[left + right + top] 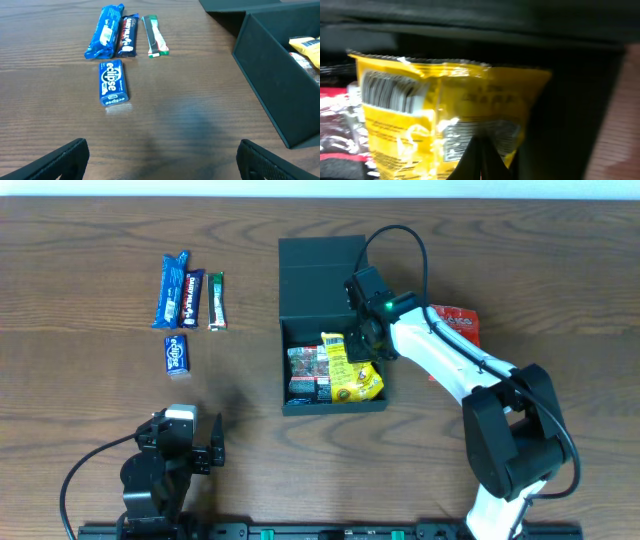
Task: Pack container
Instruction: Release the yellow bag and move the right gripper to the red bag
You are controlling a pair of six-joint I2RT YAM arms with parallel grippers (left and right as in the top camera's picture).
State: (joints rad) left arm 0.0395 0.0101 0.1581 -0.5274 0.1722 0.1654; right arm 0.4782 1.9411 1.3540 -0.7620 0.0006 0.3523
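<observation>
Dark matte square container (335, 408), lid flap (320, 275) folded back far, snacks inside.
Right gripper (362, 340) presses on yellow packet (362, 383); left gripper (165, 165) spread wide.

The left gripper (162, 156) is open. Its two dark fingers (65, 160) poke in at the bottom corners, far apart, above the brown wooden table (200, 115).

Three snack bars lie side by side at the top: a bright blue bar (105, 31), a dark blue bar (128, 36) touching it, and a thin green and white bar (155, 36) just beside that.

Below them lies a small blue Eclipse gum pack (113, 82), a little apart.

On the right stands the dark container (270, 75). A yellow bag (306, 47) peeks over its wall.
</observation>
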